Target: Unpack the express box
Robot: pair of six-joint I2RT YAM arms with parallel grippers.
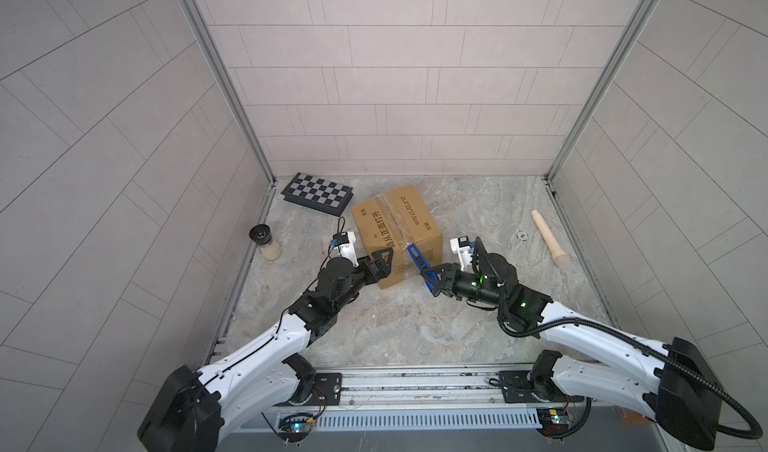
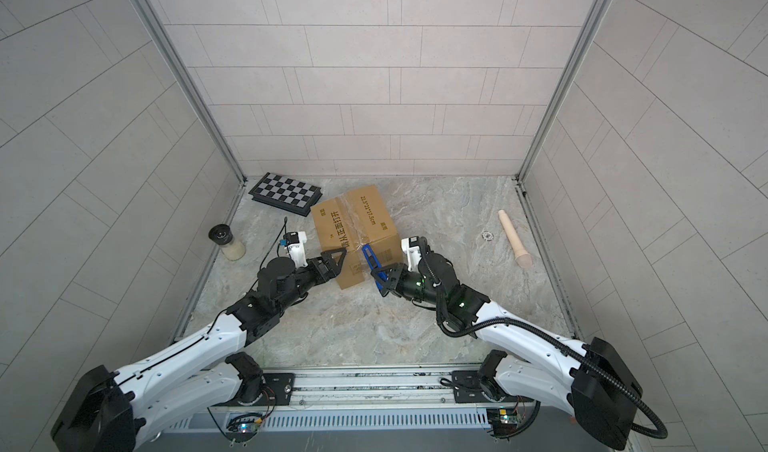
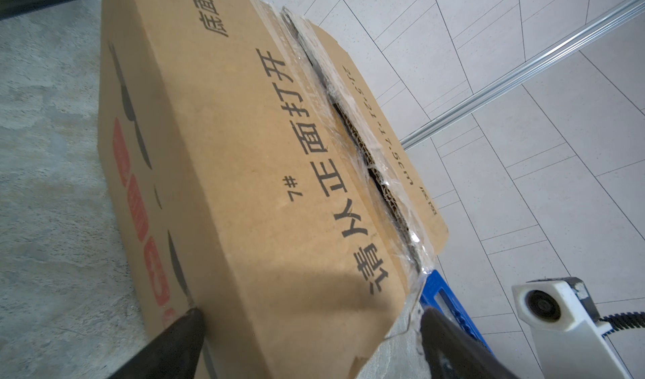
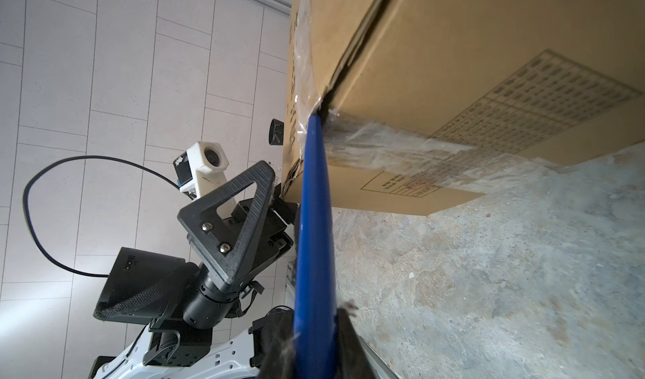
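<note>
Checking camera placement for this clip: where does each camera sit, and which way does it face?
Top views: above the robot's base, looking down on the express box on the marble table; both arms, left tool, right tool show.
Left wrist: on the left arm, facing the box's taped top seam; its own black fingertips show.
Right wrist: on the right arm, looking along the blue knife to the box's taped edge; the left tool shows.
Shared: both wrist views catch the seam and knife.

Brown express box (image 1: 395,229), black-and-white checkered board (image 1: 318,196), blue blade (image 1: 417,257)
</note>
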